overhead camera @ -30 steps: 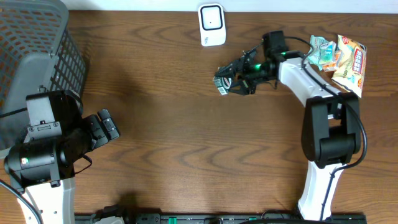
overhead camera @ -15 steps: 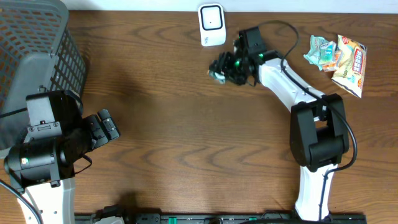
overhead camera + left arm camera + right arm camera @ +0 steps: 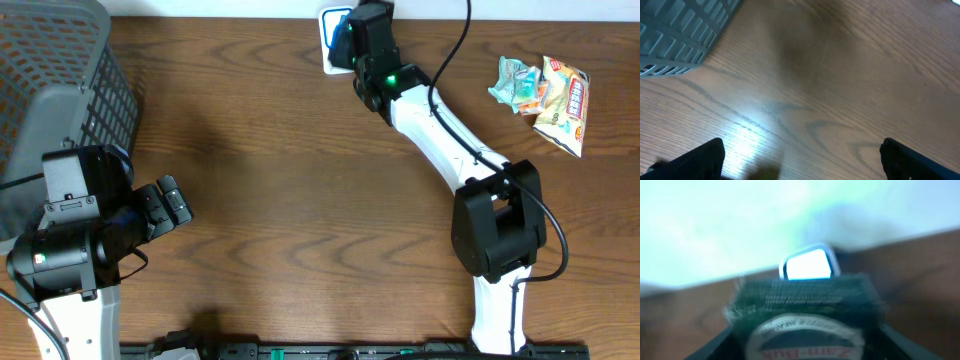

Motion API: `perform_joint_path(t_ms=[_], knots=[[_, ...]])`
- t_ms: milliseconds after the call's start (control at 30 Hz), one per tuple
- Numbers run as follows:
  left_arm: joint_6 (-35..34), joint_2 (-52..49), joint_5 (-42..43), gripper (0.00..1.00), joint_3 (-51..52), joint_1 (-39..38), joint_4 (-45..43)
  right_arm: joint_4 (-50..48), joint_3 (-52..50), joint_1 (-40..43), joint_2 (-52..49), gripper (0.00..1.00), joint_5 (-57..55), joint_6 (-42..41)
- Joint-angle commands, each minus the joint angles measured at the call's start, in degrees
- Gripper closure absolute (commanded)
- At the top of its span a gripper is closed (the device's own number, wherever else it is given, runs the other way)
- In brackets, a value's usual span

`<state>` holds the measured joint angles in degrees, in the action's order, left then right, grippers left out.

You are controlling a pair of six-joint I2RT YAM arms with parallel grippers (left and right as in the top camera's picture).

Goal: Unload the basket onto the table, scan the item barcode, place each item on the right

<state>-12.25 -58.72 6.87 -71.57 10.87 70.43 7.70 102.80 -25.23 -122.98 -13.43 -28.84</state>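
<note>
The right hand (image 3: 345,36) reaches to the far middle of the brown wooden surface (image 3: 300,200) and holds a dark green packet with a round label (image 3: 802,317) between its fingers, right in front of the white box-shaped scanner (image 3: 807,264). In the right wrist view the scanner's bright window sits just beyond the packet's top edge, so the packet appears to be lifted there to put its printed face before the reader. That view is blurred, and I cannot tell whether a barcode actually faces the window or whether packet and scanner touch.

The left hand (image 3: 170,203) rests at the near left with its fingers spread wide and nothing between them. It hangs over bare wood beside the grey mesh basket (image 3: 60,70), seemingly parked clear of the work. A small heap of colourful snack packets (image 3: 545,90) lies at the far right, well apart from the scanner, probably waiting their turn.
</note>
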Motion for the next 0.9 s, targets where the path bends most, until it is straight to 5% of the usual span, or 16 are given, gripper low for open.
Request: perform_joint_path(t_ms=[0, 200, 433, 867], knots=[[-0.5, 0.0, -0.9, 0.02, 0.1, 0.3, 0.0, -4.6, 1.1, 0.1, -2.4, 0.35, -5.5, 4.3], [-0.5, 0.0, -1.0, 0.02, 0.1, 0.3, 0.0, -11.3, 1.9, -0.1, -5.5, 0.37, -5.5, 4.3], [-0.5, 0.0, -0.9, 0.02, 0.1, 0.3, 0.0, -7.5, 4.1, 0.1, -6.8, 0.33, -3.4, 3.6], [-0.5, 0.0, -0.9, 0.02, 0.1, 0.3, 0.0, 17.9, 4.9, 0.1, -6.8, 0.14, 9.7, 3.8]])
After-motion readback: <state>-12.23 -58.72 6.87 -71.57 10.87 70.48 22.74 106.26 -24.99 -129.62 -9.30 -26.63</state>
